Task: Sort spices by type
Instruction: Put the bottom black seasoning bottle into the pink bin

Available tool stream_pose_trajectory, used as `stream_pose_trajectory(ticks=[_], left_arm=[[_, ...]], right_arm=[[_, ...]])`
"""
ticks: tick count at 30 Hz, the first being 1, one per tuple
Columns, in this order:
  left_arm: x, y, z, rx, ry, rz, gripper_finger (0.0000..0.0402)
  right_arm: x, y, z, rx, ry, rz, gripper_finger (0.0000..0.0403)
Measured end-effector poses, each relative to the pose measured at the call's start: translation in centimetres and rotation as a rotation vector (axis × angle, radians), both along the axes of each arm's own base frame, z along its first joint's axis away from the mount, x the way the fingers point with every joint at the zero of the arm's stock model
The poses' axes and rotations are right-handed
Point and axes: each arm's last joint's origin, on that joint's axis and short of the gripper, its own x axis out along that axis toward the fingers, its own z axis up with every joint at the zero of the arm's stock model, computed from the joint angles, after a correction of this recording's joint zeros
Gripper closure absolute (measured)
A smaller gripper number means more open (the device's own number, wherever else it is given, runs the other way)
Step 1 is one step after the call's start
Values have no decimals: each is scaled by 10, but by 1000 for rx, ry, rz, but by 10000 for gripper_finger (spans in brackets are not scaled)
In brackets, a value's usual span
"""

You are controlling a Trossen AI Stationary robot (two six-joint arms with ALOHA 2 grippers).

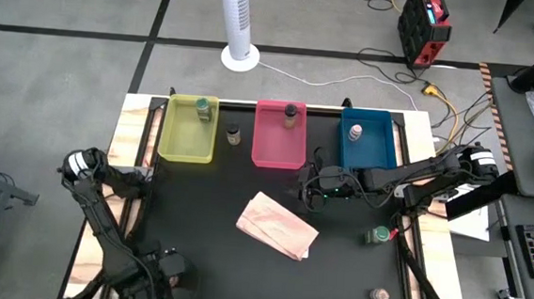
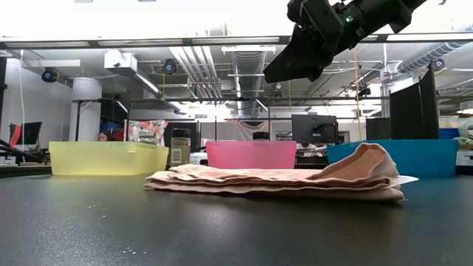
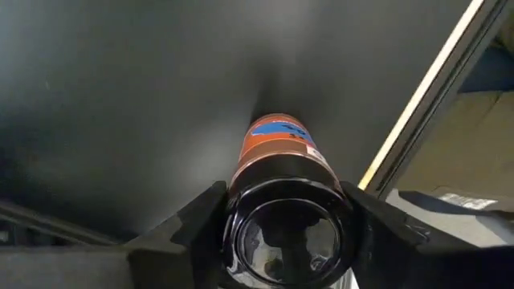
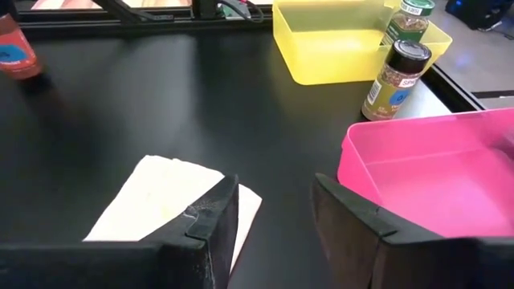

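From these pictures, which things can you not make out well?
- High view: the left hand hides the jar it holds.
- Low view: the pink tray wall hides what is inside.
- High view: labels of the two jars near the right edge are too small.

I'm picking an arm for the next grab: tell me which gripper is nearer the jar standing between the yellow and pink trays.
Right. The right gripper hovers open by the pink tray's near corner, close to that jar. The left gripper sits at the table's near edge, shut on a brown jar.

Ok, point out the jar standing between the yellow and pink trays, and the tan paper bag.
Dark-capped spice jar (image 1: pixel 234 135), high view, on its cap.
Flattened tan paper bag (image 1: pixel 277 226), high view, on its middle.
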Motion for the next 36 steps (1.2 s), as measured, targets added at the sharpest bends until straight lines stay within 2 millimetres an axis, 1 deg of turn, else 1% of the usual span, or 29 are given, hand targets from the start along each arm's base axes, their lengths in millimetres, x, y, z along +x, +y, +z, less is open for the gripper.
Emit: stream_pose_trajectory(ticks=[4, 7, 12, 14, 19, 22, 29, 32, 36], left_arm=[[10, 10, 13, 47, -37, -31, 217], [16, 20, 26, 116, -49, -49, 217], [26, 40, 52, 216, -57, -47, 217], [31, 46, 60, 245, -74, -78, 217], [41, 56, 80, 351, -212, -225, 217], [50, 66, 86, 415, -246, -298, 217], [69, 99, 93, 579, -241, -436, 217], [70, 113, 98, 653, -244, -485, 217], [68, 135, 111, 664, -265, -471, 217]], right_arm=[[0, 0, 0, -4, 4, 2, 255], [0, 0, 0, -6, 5, 3, 249], [-1, 0, -2, -8, 26, 3, 239], [-2, 0, -3, -8, 38, 2, 237], [-3, -1, -4, -9, 52, -2, 240], [-3, -1, -4, -12, 51, 0, 246], [-5, -1, -3, -16, 67, 1, 257], [-7, -1, -2, -9, 80, -4, 256], [-11, -1, 0, -5, 91, -9, 247]])
